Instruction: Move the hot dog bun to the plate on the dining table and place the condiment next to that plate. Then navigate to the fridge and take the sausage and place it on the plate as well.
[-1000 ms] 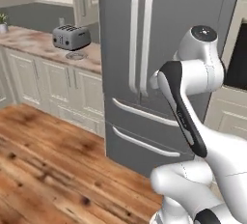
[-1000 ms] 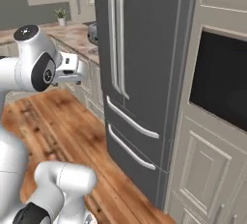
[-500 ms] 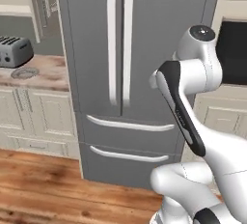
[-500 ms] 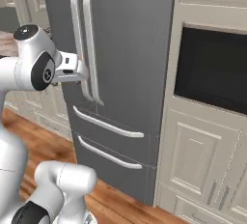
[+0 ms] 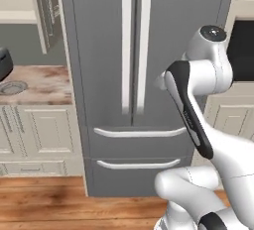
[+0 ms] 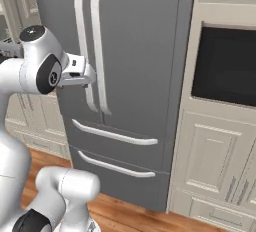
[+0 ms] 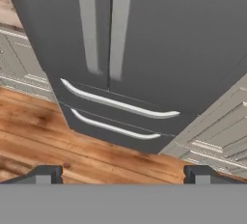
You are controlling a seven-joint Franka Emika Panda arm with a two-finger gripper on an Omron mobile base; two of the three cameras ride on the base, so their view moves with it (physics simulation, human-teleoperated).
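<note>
The gripper [image 7: 123,172] is hanging in the air with its jaws spread wide apart and nothing between them; in the hand view the two dark fingertips [image 7: 44,174] are showing near the two lower corners, well apart from each other. In the right base view the gripper [image 6: 86,73] is sitting at the end of the white arm, just in front of the fridge's long handles, though whether it is touching them cannot be told.

The fridge [image 5: 144,40] is standing straight ahead of the hand, dark grey, with all its doors closed. Its two long silver door handles [image 7: 100,22] are running side by side above and ahead of the fingertips, and two curved drawer handles [image 7: 118,103] are lying below them, closer to the hand. The same pair of upright handles [image 6: 90,46] is showing just beyond the gripper in the right base view.

A wooden floor [image 7: 72,146] is stretching beneath the hand, up to the foot of the fridge. Cream cabinets [image 5: 34,135] topped with a marbled counter [image 5: 34,78] are standing off to the hand's left, touching the fridge's side. On the hand's right, a dark built-in oven [image 6: 225,66] is sitting in cream cabinetry [image 6: 210,161], just beside the fridge.
</note>
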